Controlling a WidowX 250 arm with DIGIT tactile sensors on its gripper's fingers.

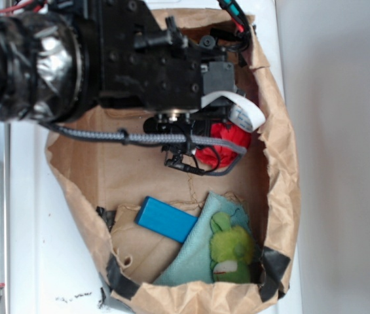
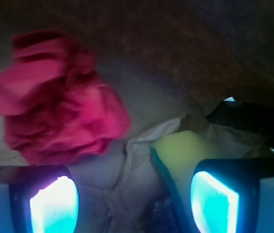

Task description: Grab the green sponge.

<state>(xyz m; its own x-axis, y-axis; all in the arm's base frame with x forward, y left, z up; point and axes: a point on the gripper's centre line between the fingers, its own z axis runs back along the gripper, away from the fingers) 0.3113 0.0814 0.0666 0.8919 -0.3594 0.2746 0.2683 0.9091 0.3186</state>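
Green sponge [image 2: 183,148]: yellow foam face up, dark green scouring edge.
Tool [image 2: 134,204] wide open, holding nothing; sponge sits against its right finger.

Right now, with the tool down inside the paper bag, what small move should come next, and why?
Probably shift the tool slightly toward its right finger, then descend. The yellow foam sponge with the dark green scouring edge sits off-centre, partly behind that finger, while the crumpled pink-red cloth lies near the left one. The fingers stand apart.
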